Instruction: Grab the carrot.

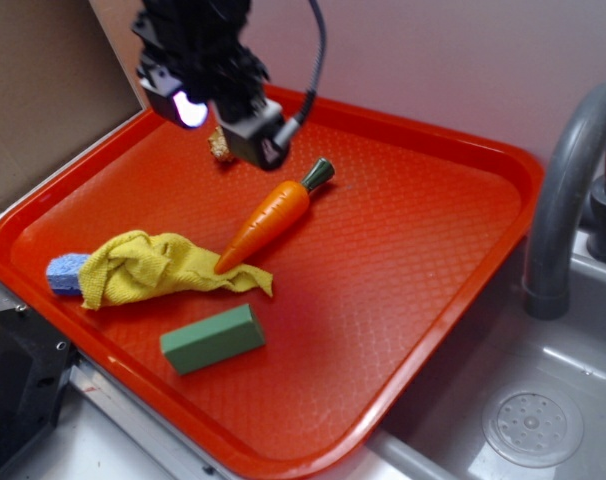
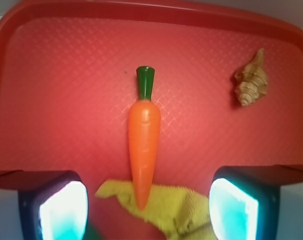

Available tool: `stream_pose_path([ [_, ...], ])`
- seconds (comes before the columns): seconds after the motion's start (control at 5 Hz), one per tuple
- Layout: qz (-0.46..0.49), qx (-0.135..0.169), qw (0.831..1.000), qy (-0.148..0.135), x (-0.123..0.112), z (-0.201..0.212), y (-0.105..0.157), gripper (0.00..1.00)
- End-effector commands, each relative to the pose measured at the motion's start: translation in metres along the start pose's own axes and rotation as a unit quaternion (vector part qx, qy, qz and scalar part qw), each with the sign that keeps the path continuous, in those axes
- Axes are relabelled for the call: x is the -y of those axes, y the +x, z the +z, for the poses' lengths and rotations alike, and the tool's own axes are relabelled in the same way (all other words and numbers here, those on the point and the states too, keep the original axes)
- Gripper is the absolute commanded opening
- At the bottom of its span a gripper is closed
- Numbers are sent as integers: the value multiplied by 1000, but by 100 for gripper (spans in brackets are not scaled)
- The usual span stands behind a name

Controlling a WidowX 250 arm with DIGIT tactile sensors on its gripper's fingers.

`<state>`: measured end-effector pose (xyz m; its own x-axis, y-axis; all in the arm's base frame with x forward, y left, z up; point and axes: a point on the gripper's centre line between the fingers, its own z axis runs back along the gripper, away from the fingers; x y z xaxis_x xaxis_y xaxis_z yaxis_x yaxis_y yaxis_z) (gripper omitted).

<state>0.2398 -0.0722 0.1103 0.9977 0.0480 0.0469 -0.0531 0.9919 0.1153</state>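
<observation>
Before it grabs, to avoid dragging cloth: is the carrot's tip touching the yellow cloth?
Touching. The wrist view shows the carrot tip lying on the yellow cloth, no gap.

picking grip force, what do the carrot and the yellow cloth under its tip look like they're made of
The carrot looks like hard moulded plastic: smooth glossy orange body with soft highlights, and a dark green stem cap of the same sheen. The yellow cloth looks like soft, fuzzy fabric, probably microfibre or terry: it lies crumpled in loose folds with a matte, napped surface. Neither material can be confirmed by sight alone.
</observation>
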Motion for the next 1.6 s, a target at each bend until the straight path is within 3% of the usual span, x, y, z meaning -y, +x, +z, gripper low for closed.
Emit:
stream_pose_path([
  [0.0,-15,-3,999,39,-10,-41,18,100],
  [0.2,-37,-4,998,44,-10,-62,20,100],
  [0.6,-126,-14,991,-37,-3,-89,30,100],
  [0.8,-135,-10,990,-34,-5,-86,31,0],
  [1.2,-107,1,994,-3,-19,-30,32,0],
  [1.4,-50,-5,999,-10,-34,11,51,0],
])
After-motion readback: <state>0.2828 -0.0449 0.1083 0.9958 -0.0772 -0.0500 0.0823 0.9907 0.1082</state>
